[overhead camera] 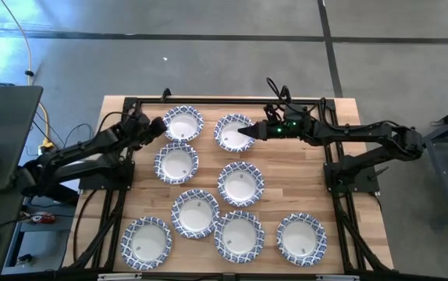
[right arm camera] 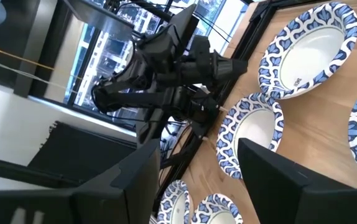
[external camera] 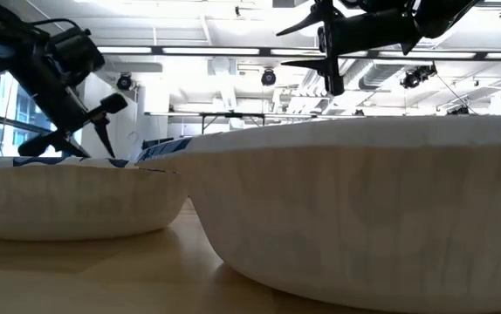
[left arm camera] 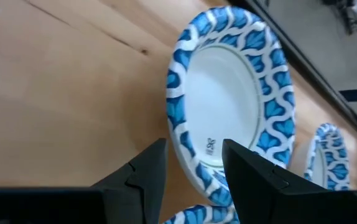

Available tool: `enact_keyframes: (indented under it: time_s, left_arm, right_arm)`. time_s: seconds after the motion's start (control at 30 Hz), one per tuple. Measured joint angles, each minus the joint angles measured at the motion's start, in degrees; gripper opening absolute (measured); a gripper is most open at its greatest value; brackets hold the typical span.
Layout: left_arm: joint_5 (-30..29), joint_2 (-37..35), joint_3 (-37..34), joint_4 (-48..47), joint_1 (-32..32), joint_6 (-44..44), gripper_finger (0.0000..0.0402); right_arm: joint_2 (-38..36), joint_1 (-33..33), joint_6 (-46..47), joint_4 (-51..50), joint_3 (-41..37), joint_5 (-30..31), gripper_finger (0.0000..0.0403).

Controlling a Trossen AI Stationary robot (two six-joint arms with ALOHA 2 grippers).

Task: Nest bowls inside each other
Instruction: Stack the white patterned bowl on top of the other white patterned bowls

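Observation:
Several blue-and-white patterned bowls lie singly, bottoms down, on the wooden table. My left gripper is open and slants down at the left rim of the far-left bowl. In the left wrist view its fingers stand above that bowl's rim without touching it. My right gripper is open and hangs nearly level, high over the far-middle bowl. In the low view it is well above the bowls.
Black frame rails run along the table's left, far and right sides. The other bowls fill the middle and near part of the table. Bare wood shows at the far right.

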Motion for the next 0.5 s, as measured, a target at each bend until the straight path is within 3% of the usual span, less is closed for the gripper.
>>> enact_keyframes:
  time_s: [0.5]
  left_arm:
    - [2.9,8.9,0.0,9.1,3.5,0.4,0.0145]
  right_arm:
    - [0.0,0.0,-0.8,0.0,0.0,-0.2,0.0208]
